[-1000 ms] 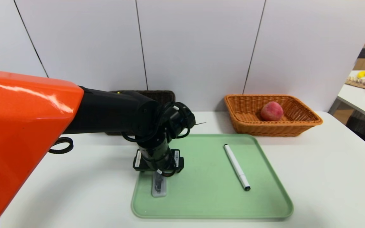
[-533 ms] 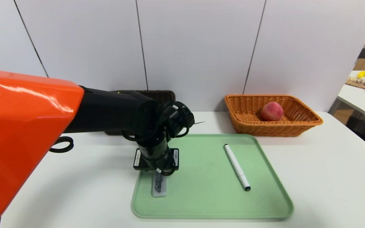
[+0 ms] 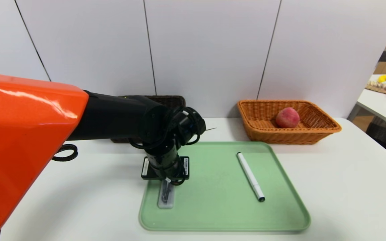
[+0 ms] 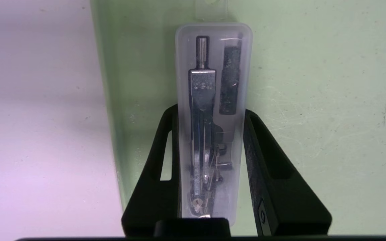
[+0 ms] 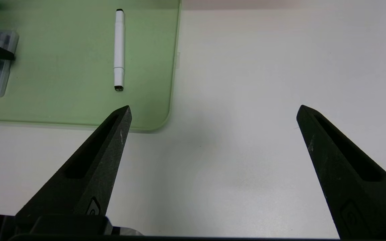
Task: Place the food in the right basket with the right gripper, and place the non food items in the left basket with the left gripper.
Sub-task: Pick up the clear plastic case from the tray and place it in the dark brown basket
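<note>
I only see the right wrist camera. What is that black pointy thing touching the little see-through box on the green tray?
Observer: That is the left gripper. Its two fingers press on both long sides of the clear plastic case, near one end.
Operator: What's inside it?
Observer: A grey metal drawing compass, lying lengthwise in the case.
Operator: My right gripper is just open over the white table. Where is the food?
Observer: A pink peach already lies in the orange wicker basket, at the back of the table on the robot's right.
</note>
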`<state>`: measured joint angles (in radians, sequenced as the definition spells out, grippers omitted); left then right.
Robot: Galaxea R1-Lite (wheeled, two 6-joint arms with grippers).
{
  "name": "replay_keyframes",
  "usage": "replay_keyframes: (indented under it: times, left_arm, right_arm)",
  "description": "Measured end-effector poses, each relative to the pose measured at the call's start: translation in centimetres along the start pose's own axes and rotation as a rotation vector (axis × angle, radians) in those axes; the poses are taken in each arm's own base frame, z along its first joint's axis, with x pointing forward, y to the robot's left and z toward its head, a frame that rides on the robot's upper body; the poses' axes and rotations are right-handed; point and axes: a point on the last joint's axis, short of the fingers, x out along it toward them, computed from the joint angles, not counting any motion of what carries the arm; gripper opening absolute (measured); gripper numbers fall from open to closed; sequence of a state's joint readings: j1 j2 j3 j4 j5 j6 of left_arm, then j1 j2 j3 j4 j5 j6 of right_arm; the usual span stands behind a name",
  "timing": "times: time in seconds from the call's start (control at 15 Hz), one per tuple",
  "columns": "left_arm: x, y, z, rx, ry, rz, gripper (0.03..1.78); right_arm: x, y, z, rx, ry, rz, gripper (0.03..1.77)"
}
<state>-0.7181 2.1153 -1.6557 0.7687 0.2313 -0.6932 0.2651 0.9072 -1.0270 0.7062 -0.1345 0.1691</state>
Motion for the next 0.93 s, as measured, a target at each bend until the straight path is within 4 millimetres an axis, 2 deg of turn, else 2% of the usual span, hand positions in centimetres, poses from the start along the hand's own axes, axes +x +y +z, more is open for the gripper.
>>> replay_keyframes:
  times: [0.27, 0.4, 0.6, 0.8, 0.93]
  left_arm:
    - [-0.3, 0.0, 0.0, 0.003, -0.006, -0.005, 0.56]
    - [-1.5, -0.2, 0.1, 0.008, -0.029, -0.028, 0.56]
    - [-4.5, -0.9, -0.1, 0.029, -0.05, -0.066, 0.56]
    - [-8.3, -1.7, -0.8, 0.061, -0.079, -0.12, 0.56]
    - [-11.2, -2.0, -0.5, 0.061, -0.156, -0.176, 0.56]
  right_arm:
    - [-0.1, 0.0, 0.0, -0.001, -0.003, 0.001, 1.7]
    - [-0.2, 0.0, 0.0, 0.0, -0.006, 0.002, 1.7]
    - [-0.2, 0.0, 0.0, 0.001, -0.009, 0.002, 1.7]
    - [-0.3, -0.1, -0.2, 0.001, -0.009, 0.002, 1.7]
    - [-0.4, -0.1, -0.3, 0.001, -0.011, 0.002, 1.7]
